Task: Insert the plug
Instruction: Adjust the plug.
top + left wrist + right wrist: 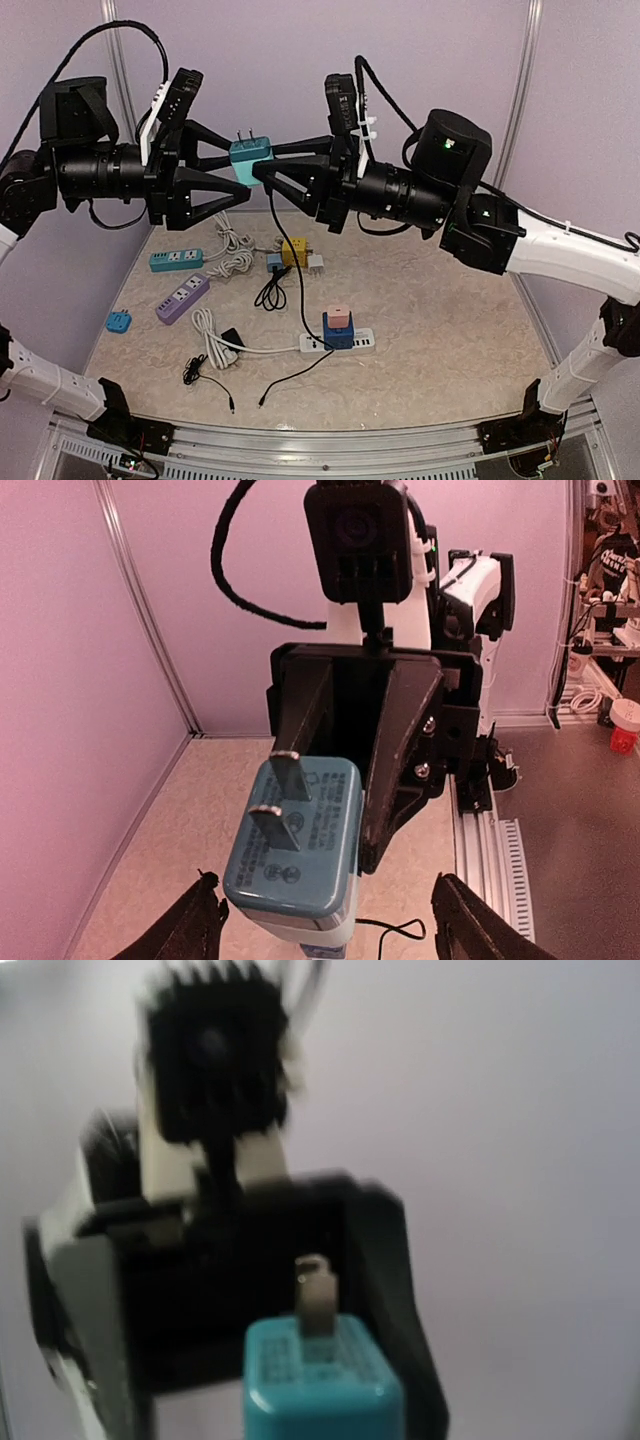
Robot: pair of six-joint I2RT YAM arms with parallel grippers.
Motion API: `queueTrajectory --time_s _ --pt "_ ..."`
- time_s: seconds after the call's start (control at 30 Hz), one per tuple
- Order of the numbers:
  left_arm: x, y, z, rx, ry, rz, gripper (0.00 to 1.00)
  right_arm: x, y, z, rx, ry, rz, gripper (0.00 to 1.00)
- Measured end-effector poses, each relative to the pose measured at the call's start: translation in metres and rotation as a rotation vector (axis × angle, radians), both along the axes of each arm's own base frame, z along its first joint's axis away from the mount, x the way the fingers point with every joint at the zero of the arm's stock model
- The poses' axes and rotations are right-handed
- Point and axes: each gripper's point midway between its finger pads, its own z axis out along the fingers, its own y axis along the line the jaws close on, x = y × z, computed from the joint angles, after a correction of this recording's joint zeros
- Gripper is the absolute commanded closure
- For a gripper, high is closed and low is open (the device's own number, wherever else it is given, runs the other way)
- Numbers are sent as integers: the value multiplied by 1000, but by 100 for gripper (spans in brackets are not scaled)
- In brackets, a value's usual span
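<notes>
My left gripper [327, 918] is spread wide, its fingers either side of the teal plug [250, 152], which is up in mid-air between both arms, prongs up. My right gripper [268, 162] is pinching the plug. Below, a white power strip [338, 343] and cables lie on the beige table [450, 330], with lilac walls around.

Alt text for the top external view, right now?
The right hand grips a teal plug, prongs up, high above the table; the left hand stands open around it. Power strips and cables lie below.
</notes>
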Motion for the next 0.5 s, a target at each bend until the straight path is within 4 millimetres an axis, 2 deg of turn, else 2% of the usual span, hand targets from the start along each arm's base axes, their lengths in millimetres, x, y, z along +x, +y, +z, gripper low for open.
queueTrajectory --time_s 0.1,0.23,0.37,0.5 --pt "3 8 -14 68 -53 32 33 7 -1 -8 -172 -43 -70 100" --pt "5 18 -30 171 -123 62 34 10 -13 -20 -376 -87 -129 100" --pt "0 11 -45 253 -154 43 34 9 -14 -33 -497 -124 -147 100" --pt "4 4 -58 307 -153 48 37 1 -6 -64 -609 -144 -115 100"
